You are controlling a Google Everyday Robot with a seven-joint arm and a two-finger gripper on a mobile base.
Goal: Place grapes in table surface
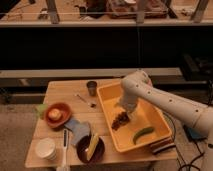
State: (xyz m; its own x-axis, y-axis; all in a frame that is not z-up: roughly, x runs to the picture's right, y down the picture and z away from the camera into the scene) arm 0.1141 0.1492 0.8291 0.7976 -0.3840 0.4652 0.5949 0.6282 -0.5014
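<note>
Nearest, the table surface (62, 90) has bare planks in a strip between the dark bowl (80, 151) and the yellow bin (152, 117), so a careless release there could knock the bunch against either. Farther in, the grapes (120, 120) lie on the bin's floor, apart from the green vegetable (143, 134), with the gripper (125, 107) just above them, jaws spread wide and empty. A shallow pinch may tear loose berries off, or the bunch may snag the bin's wall coming out.
</note>
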